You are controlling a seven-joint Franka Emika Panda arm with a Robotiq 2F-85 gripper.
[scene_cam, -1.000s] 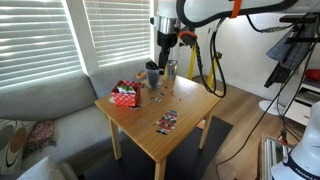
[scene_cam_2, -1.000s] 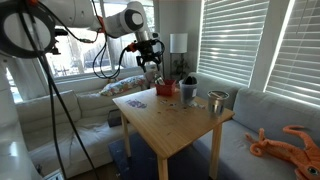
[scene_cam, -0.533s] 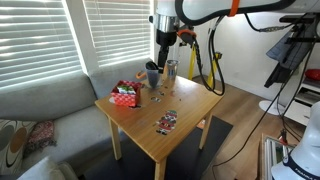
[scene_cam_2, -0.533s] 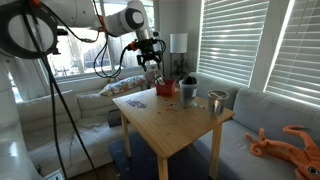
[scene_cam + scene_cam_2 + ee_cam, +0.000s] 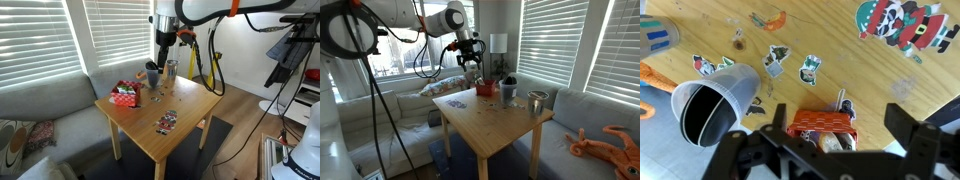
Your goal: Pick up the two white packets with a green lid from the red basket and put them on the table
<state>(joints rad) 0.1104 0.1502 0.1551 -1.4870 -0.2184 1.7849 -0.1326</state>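
While the black Robotiq gripper (image 5: 822, 150) hangs above the square light-wood table (image 5: 870, 80), its fingers (image 5: 740, 150) are spread wide, empty and touching nothing. The small red flecked basket (image 5: 822, 124) sits at bottom centre, between them.

Red white-flecked basket (image 5: 823, 125), light-wood table (image 5: 840, 55), multicoloured packet (image 5: 902, 22), black pincer (image 5: 830, 142)
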